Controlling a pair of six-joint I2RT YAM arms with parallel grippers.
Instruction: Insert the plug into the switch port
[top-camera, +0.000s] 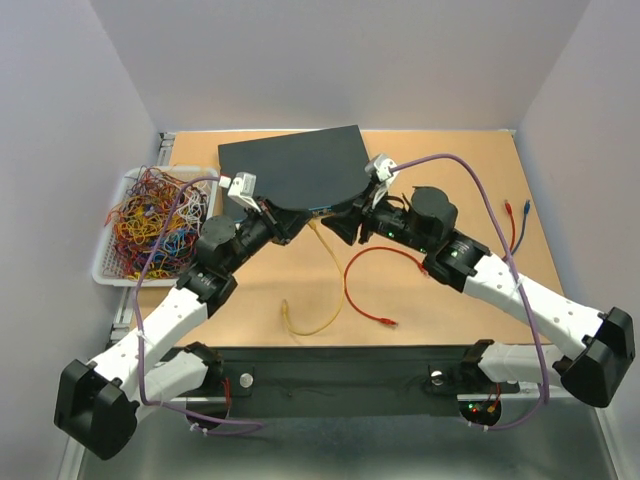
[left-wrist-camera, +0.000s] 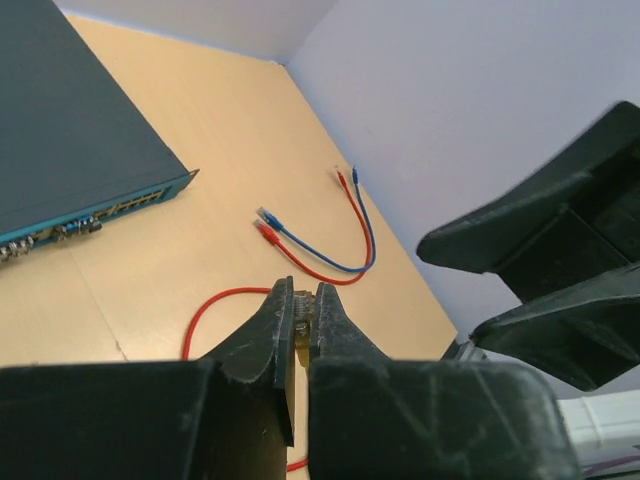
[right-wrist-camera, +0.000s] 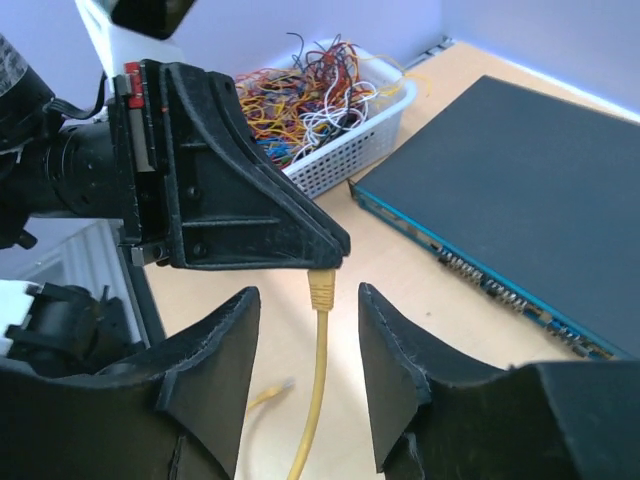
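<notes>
One flat matte switch (top-camera: 295, 165), yellow plug (right-wrist-camera: 321, 288)

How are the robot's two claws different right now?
The left gripper is shut, pinching the yellow plug; the right gripper is open, holding nothing. The left gripper touches the cable; the right gripper's fingers stand either side of it, apart. Both are black, close to the switch.
</notes>
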